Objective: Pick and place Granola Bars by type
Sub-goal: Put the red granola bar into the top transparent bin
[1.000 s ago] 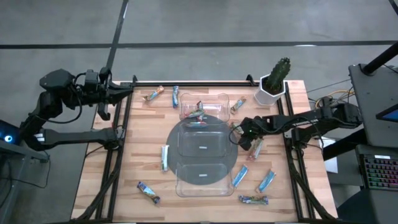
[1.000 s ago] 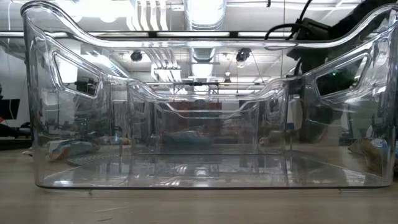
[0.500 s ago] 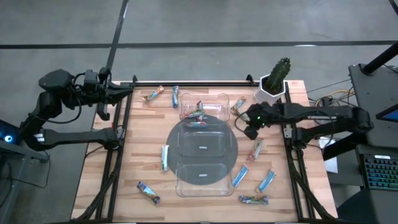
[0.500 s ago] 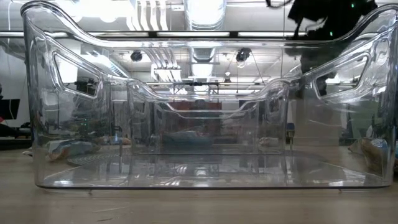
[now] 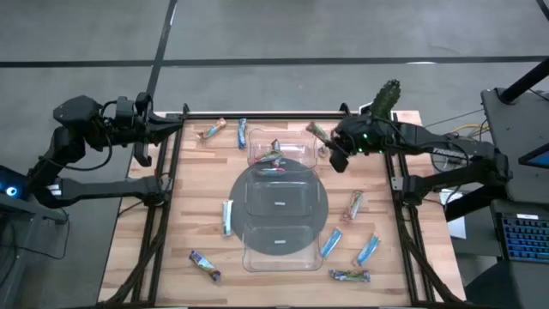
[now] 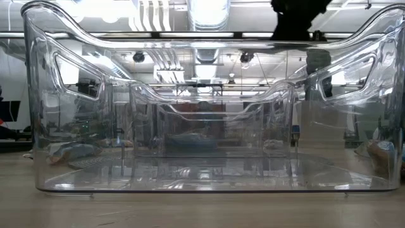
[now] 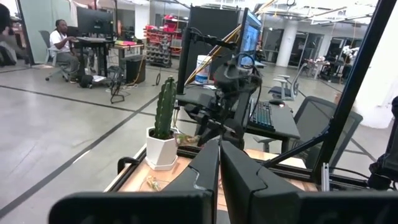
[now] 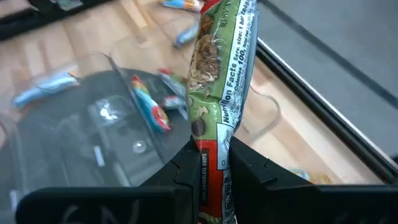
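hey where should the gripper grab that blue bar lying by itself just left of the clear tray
Grip the blue bar across its narrow width at mid-length, coming straight down from above. It lies flat on the wooden table with its long axis running toward and away from the far edge, clear of the clear tray, so both long sides look free for fingers.

The wooden table [image 5: 189, 215] carries a clear tray [image 5: 279, 251], scattered granola bars [image 5: 227, 216] and a potted cactus [image 5: 378, 114].

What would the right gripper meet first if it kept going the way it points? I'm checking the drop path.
Probably the far compartment of the clear tray, where two bars already lie. The right gripper, shut on a green-wrapped bar, points toward it; depth is unclear.
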You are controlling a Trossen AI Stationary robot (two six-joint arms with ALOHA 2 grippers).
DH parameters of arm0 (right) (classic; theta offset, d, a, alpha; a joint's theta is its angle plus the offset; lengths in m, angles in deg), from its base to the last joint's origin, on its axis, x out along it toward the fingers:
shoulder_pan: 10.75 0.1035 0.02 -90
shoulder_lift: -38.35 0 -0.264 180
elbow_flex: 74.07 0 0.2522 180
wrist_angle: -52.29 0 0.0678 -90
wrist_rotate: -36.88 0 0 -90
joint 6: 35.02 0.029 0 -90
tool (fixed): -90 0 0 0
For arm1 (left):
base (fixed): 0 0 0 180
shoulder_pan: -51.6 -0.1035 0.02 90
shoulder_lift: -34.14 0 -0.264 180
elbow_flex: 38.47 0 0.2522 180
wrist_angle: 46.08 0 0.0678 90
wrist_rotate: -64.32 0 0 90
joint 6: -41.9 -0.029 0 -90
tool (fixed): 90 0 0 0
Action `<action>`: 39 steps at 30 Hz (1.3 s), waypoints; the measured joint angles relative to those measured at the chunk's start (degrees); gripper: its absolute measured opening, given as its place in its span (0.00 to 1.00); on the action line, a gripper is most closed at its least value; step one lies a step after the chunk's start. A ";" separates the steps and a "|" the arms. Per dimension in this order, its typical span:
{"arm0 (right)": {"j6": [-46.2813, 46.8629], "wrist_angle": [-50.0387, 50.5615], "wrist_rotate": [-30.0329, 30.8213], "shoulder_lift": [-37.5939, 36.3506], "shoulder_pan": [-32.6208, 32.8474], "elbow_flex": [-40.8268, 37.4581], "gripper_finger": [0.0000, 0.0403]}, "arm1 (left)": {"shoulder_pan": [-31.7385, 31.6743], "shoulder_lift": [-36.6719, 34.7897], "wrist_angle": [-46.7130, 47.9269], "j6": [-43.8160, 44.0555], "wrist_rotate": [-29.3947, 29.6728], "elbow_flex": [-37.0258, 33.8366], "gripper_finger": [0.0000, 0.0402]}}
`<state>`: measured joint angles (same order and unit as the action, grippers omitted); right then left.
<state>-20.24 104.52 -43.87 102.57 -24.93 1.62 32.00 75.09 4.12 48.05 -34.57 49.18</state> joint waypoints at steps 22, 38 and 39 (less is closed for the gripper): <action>-7.93 -13.38 -16.39 25.46 -8.96 7.82 0.16 | -0.02 0.00 0.00 -1.64 0.00 0.00 0.00; -7.45 -7.22 -18.55 24.61 -9.09 10.12 0.37 | -0.02 0.00 0.00 -1.60 0.00 0.00 0.00; -7.22 -6.08 -18.53 23.29 -9.09 10.12 0.37 | -0.02 0.00 0.00 -1.59 -0.02 0.00 0.00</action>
<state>-27.46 98.45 -62.40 125.86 -34.02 11.74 31.98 75.09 4.12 46.46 -34.59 49.18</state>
